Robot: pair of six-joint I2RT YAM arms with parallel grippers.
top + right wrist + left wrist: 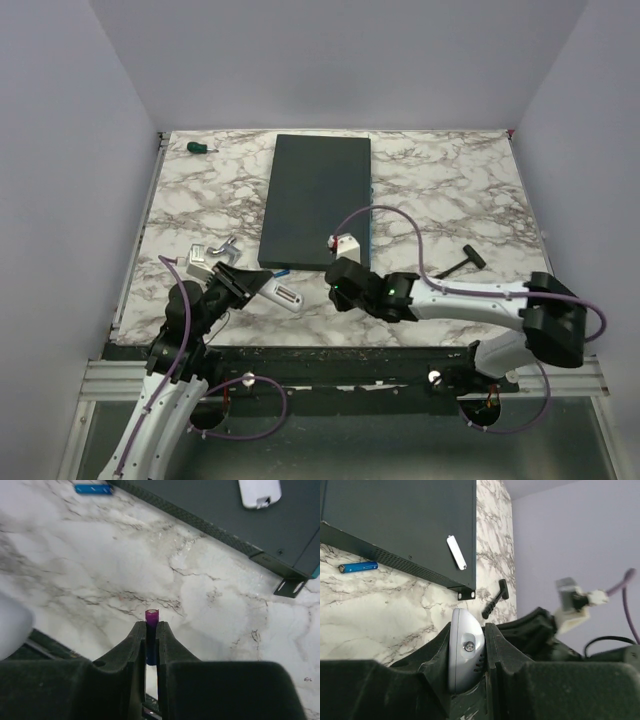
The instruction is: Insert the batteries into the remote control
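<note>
My left gripper [468, 632] is shut on one end of the white remote control [465, 652]. In the top view the left gripper [243, 285] holds the remote [284, 294] well above the table, near the slab's front corner. My right gripper [151, 628] is shut on the purple-blue battery [151, 616], which stands on end between the fingers, tip poking out. In the top view the right gripper [338, 282] hovers to the right of the remote. The blue battery [358, 567] lies on the marble against the slab's front edge; it also shows in the right wrist view [93, 489].
A large dark grey slab [315, 195] lies mid-table with a small white cover piece [347, 243] on its near right corner. A black T-shaped tool [463, 262] lies to the right. A green-handled screwdriver [200, 148] lies far left. A grey metal part [207, 255] sits beside my left arm.
</note>
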